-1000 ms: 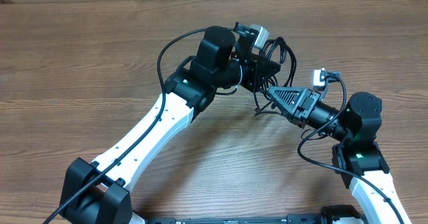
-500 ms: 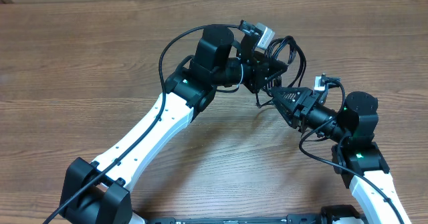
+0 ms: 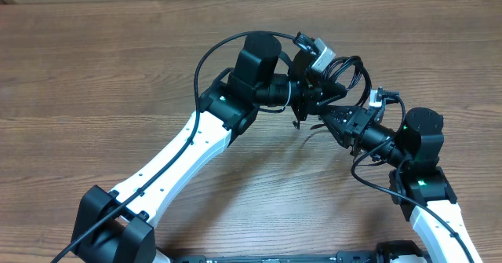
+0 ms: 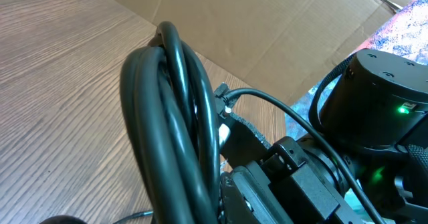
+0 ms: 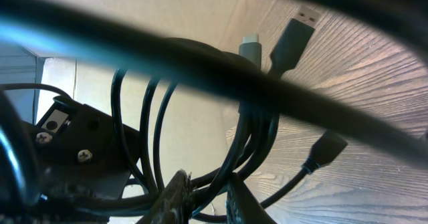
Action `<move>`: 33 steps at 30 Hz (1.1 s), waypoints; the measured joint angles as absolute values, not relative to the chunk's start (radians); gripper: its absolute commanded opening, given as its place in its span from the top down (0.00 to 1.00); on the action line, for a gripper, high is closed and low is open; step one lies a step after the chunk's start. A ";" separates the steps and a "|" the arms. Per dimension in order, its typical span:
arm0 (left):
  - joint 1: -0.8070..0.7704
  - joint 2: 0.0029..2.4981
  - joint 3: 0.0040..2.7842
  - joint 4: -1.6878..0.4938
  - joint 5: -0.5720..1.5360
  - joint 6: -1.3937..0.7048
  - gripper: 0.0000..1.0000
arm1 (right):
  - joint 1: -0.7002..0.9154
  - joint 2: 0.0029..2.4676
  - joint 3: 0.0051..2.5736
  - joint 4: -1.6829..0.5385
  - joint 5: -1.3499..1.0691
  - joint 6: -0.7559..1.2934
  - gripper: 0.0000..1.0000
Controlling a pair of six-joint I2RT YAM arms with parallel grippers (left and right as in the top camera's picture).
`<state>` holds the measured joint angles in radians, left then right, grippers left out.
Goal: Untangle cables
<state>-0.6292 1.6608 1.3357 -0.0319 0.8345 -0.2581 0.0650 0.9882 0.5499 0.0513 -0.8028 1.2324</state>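
one bunch of cables hangs clamped in the left end effector; right end effector straddles its strands, closure unclear; cardboard behind.

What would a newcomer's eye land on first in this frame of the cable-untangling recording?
The bundle of thin black looped cables, held clear of the wooden table right of centre in the overhead view. The left gripper is shut on it, while the right gripper pokes in among the strands. In the right wrist view, silvery and black plug ends dangle.
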 measured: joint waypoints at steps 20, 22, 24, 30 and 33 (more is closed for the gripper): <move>-0.640 1.661 1.337 -0.142 0.582 -0.460 0.96 | 0.065 0.989 0.549 0.207 -0.851 1.147 0.96; -0.633 1.661 1.337 -0.175 0.519 -0.525 0.96 | 0.066 0.989 0.549 0.225 -0.876 1.124 0.96; -0.619 1.661 1.336 -0.194 0.491 -0.572 0.96 | 0.066 0.989 0.549 0.253 -0.896 1.116 0.96; -0.587 1.661 1.336 -0.223 0.461 -0.623 0.96 | 0.066 0.988 0.549 0.324 -0.955 1.087 0.96; -0.587 1.661 1.336 -0.224 0.458 -0.630 0.96 | 0.066 0.988 0.549 0.326 -0.966 1.081 0.89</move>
<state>-0.5865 1.6611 1.3361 -0.2241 0.4583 -0.6296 0.0658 0.9882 0.5488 0.3256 -0.9657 1.0805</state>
